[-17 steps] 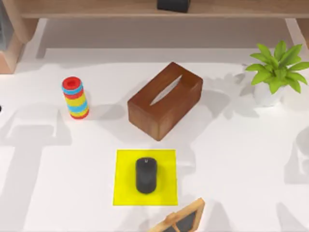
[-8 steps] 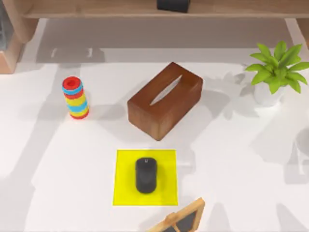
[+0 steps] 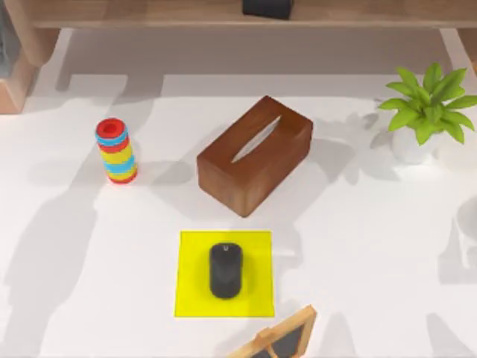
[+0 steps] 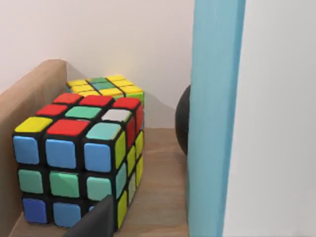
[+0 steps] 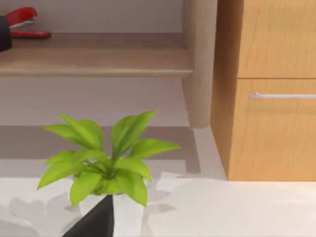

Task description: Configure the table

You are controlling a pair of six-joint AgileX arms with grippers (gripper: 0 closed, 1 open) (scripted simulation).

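Top view: the counter (image 3: 373, 246), smooth plain white, spans nearly the whole frame. Neither arm is over it, only long grey shadows down the left and right sides.

Objects on it:
- Yellow mat (image 3: 257, 298), thin flat square, lower centre. A black mouse (image 3: 225, 269), rounded and matte, lies on its middle.
- Wooden tissue box (image 3: 255, 154), dark polished brown with a slot on top, at centre, turned at an angle.
- Ring stack (image 3: 115, 151), red, yellow and blue bands, upright, at left centre.
- Potted plant (image 3: 426, 112), bright green leaves in a white pot, upper right.
- Small framed board (image 3: 279, 337), pale wood frame and dark face, at the bottom edge.

Left wrist view: a glossy puzzle cube (image 4: 79, 153) sits on the light-brown shelf (image 4: 158, 197), with a blue upright panel (image 4: 215, 118) beside it at centre right. One dark finger (image 4: 98, 222) of the left pincer shows at the bottom edge; apart or together, I cannot tell.

Right wrist view: the plant again (image 5: 106, 165), with a wooden drawer (image 5: 276, 128) at right and a red stapler (image 5: 24, 22) on the shelf at upper left. A dark finger (image 5: 96, 222) of the right pincer sits at the bottom edge; cannot tell its spread either.

My judgement: nothing is held, and the step is between moves. The left arm looks aimed at the shelf, so a next reach would call for squaring the pincer to the cube's flat sides.
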